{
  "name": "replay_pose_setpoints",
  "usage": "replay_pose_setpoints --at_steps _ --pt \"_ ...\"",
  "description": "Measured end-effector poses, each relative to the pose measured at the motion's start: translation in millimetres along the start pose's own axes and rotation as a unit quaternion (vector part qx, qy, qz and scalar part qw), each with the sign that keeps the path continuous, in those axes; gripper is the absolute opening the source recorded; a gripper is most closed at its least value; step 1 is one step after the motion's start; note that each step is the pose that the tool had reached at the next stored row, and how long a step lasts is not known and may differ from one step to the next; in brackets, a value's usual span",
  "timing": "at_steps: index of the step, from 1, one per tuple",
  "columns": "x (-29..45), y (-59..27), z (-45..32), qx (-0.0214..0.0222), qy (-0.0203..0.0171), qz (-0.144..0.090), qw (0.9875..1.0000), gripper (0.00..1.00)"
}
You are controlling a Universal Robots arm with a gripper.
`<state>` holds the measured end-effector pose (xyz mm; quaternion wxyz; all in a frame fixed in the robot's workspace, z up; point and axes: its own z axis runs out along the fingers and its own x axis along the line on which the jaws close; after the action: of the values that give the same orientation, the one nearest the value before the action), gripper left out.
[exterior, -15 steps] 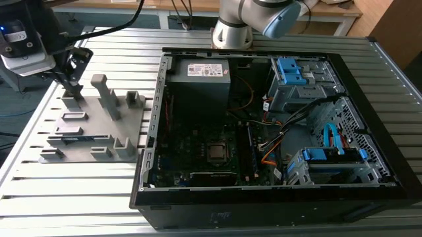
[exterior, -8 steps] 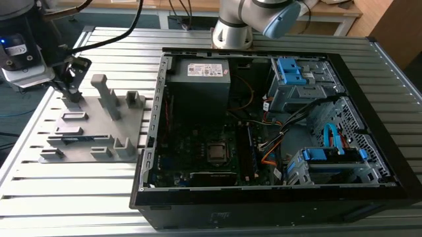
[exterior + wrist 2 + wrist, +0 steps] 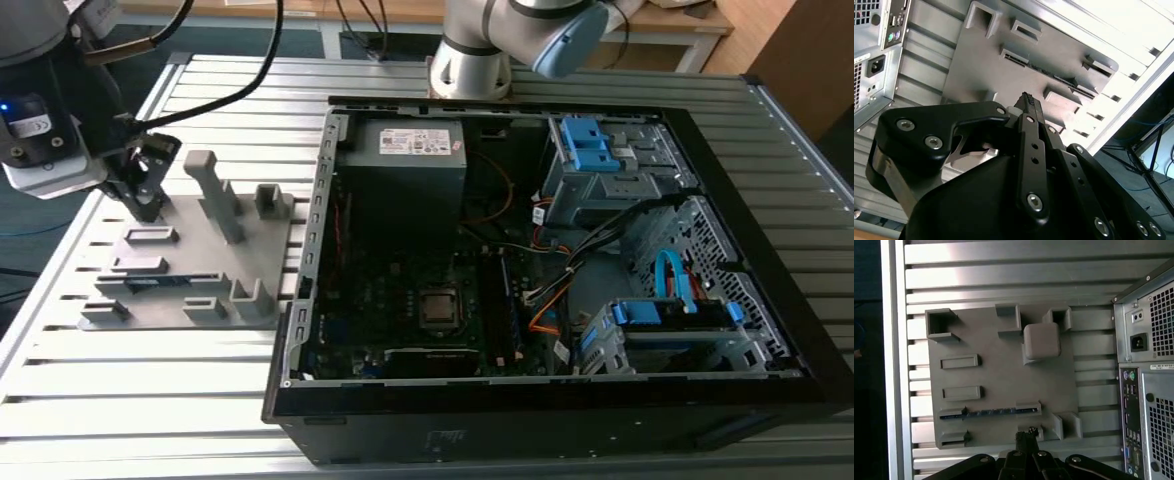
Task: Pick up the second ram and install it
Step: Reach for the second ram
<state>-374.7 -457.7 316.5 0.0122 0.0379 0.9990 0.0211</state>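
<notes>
No lettering can be read anywhere. In the exterior view a white label (image 3: 416,141) sits on the power supply (image 3: 400,195), at about 11 o'clock inside the open computer case (image 3: 561,425), and its print is too fine to make out. In the first wrist view a pale sticker (image 3: 1159,367) crosses the case's back panel (image 3: 1154,405), and its print is just as illegible.

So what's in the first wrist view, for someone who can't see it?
A blue-green ram stick stands on edge in a grey tray on a slatted metal table. The black gripper is close to it, with a computer case's back nearby.
</notes>
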Motion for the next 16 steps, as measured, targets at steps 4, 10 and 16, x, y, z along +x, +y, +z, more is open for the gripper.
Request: replay_pose_setpoints --at_steps 4,10,16 --pt "2.2 -2.5 5.1 0.0001 0.0 0.0 1.0 0.1" --pt "5.9 -6.1 12.8 0.0001 -0.0001 0.0 1.0 0.1" --pt "9.8 -9.8 20.2 0.0001 0.0 0.0 1.0 0.1"
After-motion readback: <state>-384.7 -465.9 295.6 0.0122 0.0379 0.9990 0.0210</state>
